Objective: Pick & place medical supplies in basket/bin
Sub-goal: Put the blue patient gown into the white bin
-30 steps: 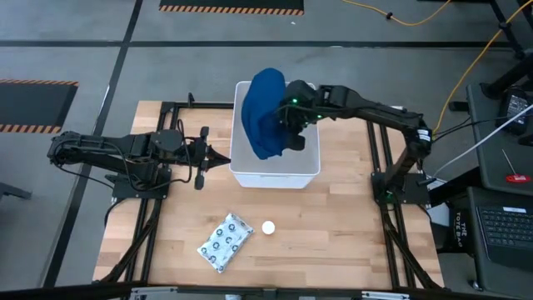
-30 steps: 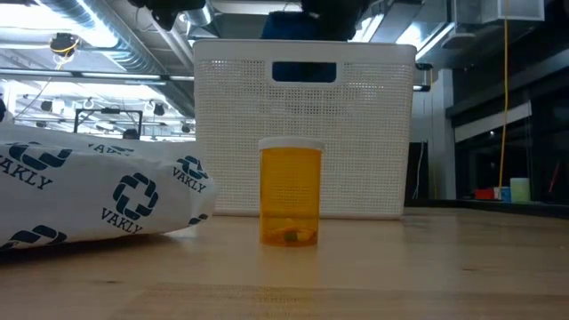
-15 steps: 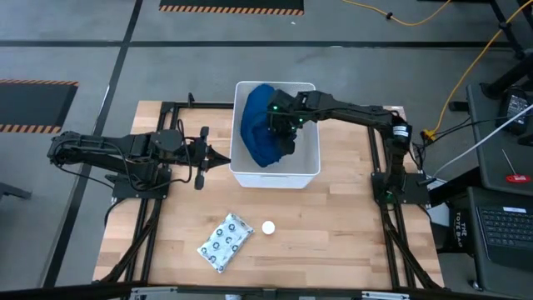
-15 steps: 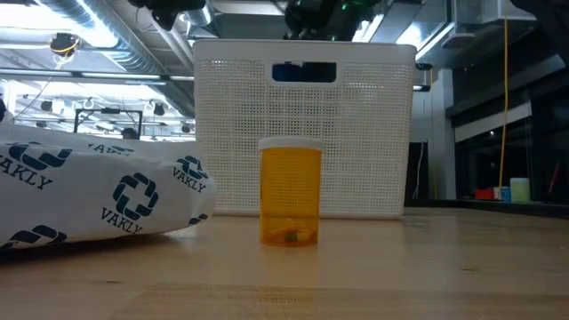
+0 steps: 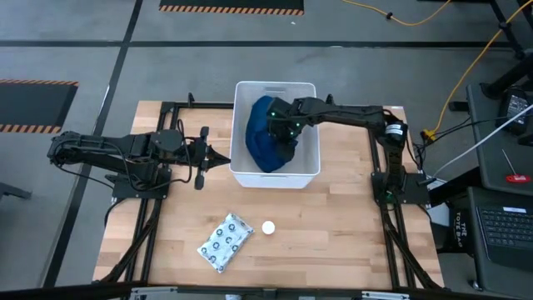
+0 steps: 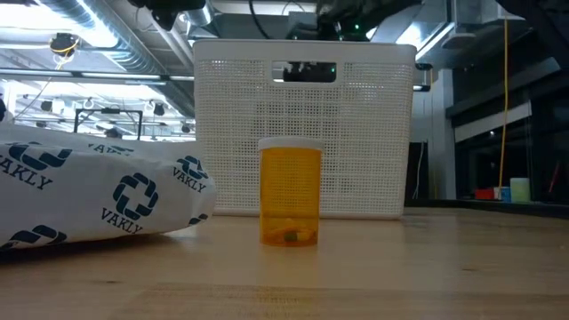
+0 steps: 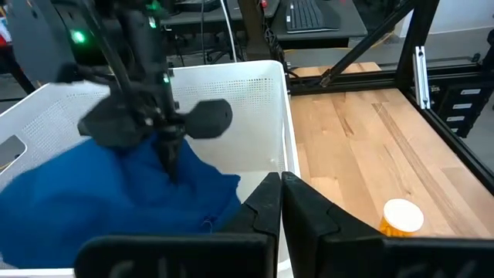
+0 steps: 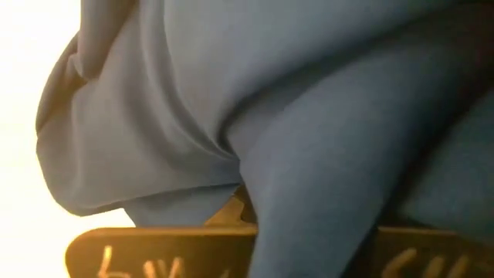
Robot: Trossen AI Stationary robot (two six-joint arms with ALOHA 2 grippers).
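The table [image 5: 350, 217] is a pale wood slab on a black frame; at its far middle stands the tub [image 5: 307, 170], white, tall-walled, with a slot handle in the rim that shows in the low view [image 6: 304, 72]; it is the biggest thing here by a good way. Inside the tub lies the garment [image 5: 265, 137], dark blue and bunched, filling most of the left and middle of it; from the left wrist camera it [image 7: 108, 205] heaps against the perforated wall. The right arm reaches in over the tub's right rim; the right gripper [image 5: 286, 140] is down in the tub with its fingers pinched together on the garment, a fold of blue cloth [image 8: 309, 154] draped right over them in its own camera. The left arm is held high over the left of the table; the left gripper [image 5: 223, 160] sits just left of the tub's wall, fingers pressed together and empty. On the near part of the table lies the packet [image 5: 224, 242], white with blue rings, tilted; just right of it, apart, stands the bottle [image 5: 268, 227], amber with a white cap, upright in the low view [image 6: 290, 192]. Of the black block I see nothing.
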